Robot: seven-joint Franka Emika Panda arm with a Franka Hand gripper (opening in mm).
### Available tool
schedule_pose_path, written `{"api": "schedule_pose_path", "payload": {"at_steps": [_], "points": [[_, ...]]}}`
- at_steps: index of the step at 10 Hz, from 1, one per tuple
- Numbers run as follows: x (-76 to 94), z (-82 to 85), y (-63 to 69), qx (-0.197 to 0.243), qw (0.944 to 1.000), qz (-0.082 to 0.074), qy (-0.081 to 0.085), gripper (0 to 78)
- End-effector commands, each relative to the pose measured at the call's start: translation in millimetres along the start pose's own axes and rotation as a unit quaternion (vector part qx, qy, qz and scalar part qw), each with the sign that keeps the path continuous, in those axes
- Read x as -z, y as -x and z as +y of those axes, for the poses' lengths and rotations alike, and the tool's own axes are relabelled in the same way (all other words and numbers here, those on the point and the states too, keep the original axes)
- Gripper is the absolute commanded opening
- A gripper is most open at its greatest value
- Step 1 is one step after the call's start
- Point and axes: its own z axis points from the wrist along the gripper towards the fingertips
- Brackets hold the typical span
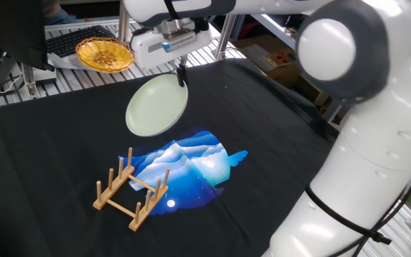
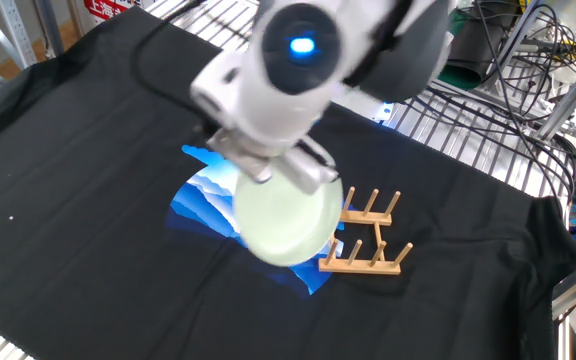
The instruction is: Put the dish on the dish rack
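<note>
The dish (image 1: 156,106) is a round pale-green plate hanging tilted in the air above the black cloth. My gripper (image 1: 182,76) is shut on its upper right rim. In the other fixed view the dish (image 2: 285,220) is blurred and sits in front of the blue print, partly under the arm; the fingers are hidden there. The dish rack (image 1: 130,190) is light wood with upright pegs and stands on the cloth below and to the left of the dish. The dish rack (image 2: 368,243) lies just right of the dish in the other fixed view, and the two are apart.
A black cloth (image 1: 48,143) with a blue mountain print (image 1: 191,164) covers the table. A yellow-orange woven basket (image 1: 104,53) stands at the back left on a metal grid. A wire shelf and cables (image 2: 488,90) sit at the far side.
</note>
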Motion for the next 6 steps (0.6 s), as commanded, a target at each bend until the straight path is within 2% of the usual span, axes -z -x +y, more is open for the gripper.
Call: {"api": "schedule_pose_path", "payload": {"at_steps": [1,4,6], "points": [[-29.1,-25.1,55.0,0.042,0.9969,-0.041,0.053,1.1],[-46.8,-23.7,77.2,0.046,0.9947,-0.05,0.076,1.1],[-57.5,-19.0,86.2,0.046,0.9936,-0.06,0.083,1.1]]}}
